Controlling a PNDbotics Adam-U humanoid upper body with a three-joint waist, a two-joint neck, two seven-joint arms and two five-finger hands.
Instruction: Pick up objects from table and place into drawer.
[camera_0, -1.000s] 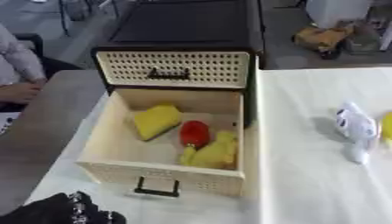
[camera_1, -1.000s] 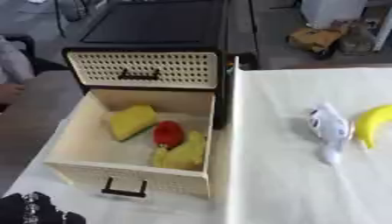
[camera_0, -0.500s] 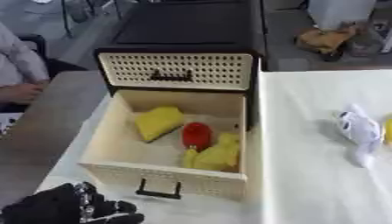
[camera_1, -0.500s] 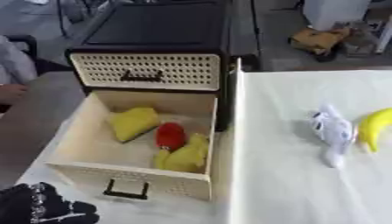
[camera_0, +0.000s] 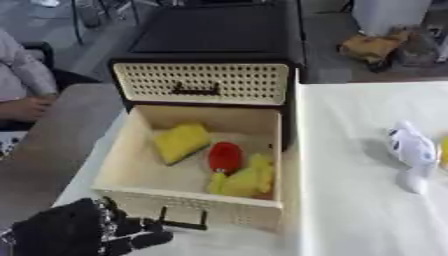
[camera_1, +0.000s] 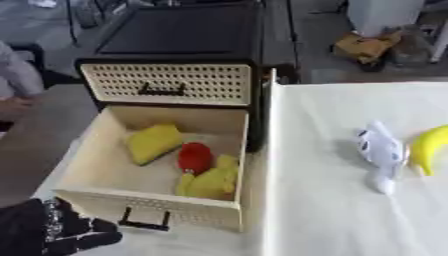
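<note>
- Pale wooden drawer (camera_0: 131, 150), perforated front, pulled open; inside lie a yellow wedge (camera_0: 181, 142), a red piece (camera_0: 225, 156), a yellow lump (camera_0: 241, 180).
- White plush toy (camera_1: 381, 150) beside a banana (camera_1: 429, 146) on the white tablecloth (camera_1: 350, 210).
- Black left hand (camera_0: 83, 235), fingers spread, at the near-left corner.

A table (camera_1: 350, 210) covered with a white cloth is seen. On it, well to the right of the left hand (camera_0: 74, 235) and farther away, a white toy (camera_1: 381, 150) is laid, with a yellow banana (camera_1: 430, 146) just beside it on the far right. A black cabinet (camera_1: 175, 60) is set beyond the hand, its open cream drawer (camera_0: 188, 207) pulled out just beside the fingers.
</note>
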